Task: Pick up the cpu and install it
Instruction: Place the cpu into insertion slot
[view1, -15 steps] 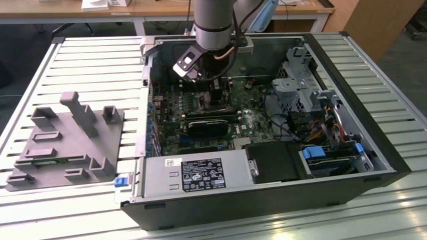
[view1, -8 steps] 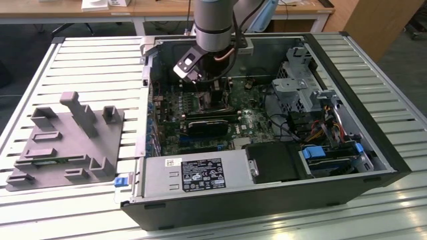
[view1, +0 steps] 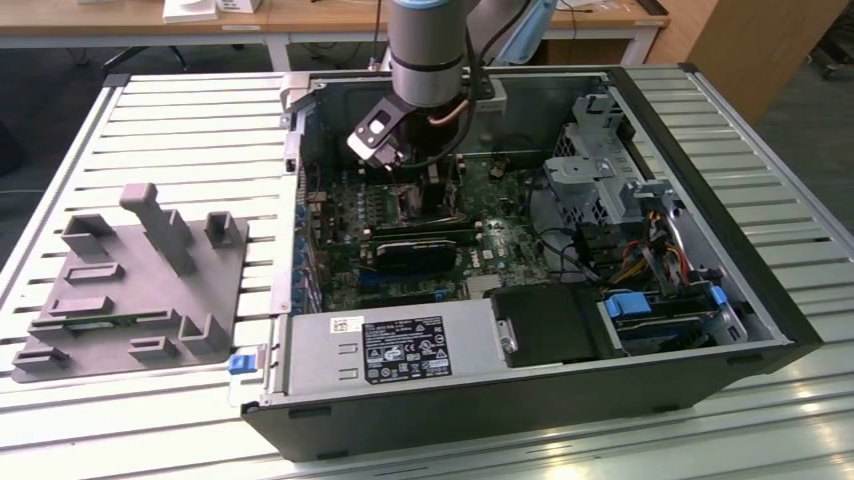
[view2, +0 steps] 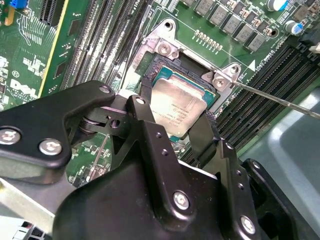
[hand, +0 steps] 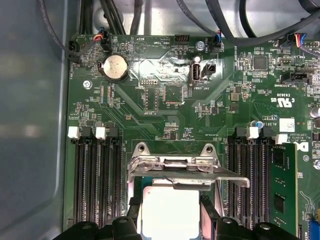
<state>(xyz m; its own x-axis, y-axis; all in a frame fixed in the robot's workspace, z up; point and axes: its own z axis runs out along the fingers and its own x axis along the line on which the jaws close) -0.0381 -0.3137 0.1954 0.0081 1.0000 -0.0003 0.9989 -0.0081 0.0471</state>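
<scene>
Cpu (view2: 177, 107) shows a flat silver top, greenish rim.

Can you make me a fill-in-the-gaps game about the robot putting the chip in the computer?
The gripper holds the cpu at the socket of the ___ motherboard.
The arm reaches down into the open computer ___.
At the exterior view's left, a ___ block stands on the table.
Missing words: green; case; grey.
</scene>
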